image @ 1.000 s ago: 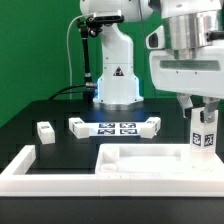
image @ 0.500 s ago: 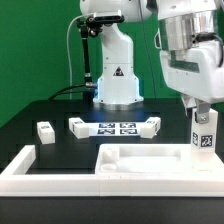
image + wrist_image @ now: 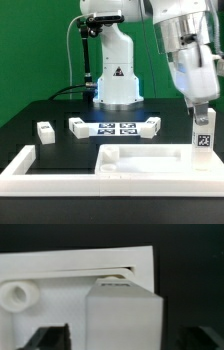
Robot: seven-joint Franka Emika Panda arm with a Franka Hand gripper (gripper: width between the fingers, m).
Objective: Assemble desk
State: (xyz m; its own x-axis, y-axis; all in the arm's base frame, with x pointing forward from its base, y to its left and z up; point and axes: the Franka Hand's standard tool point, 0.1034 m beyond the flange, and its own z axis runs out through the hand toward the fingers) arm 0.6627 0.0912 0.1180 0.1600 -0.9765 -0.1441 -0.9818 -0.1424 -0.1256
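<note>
Gripper (image 3: 125,339) jaws are being held wide astride the upright desk leg (image 3: 203,138) (apparently being left seated in a corner of the desk top (image 3: 125,152)).

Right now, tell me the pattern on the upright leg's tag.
Black-and-white squares, on the leg; exterior view shows it best.

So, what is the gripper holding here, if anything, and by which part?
Nothing: the gripper is open, its fingers clear of both sides of the upright leg on the desk top.
</note>
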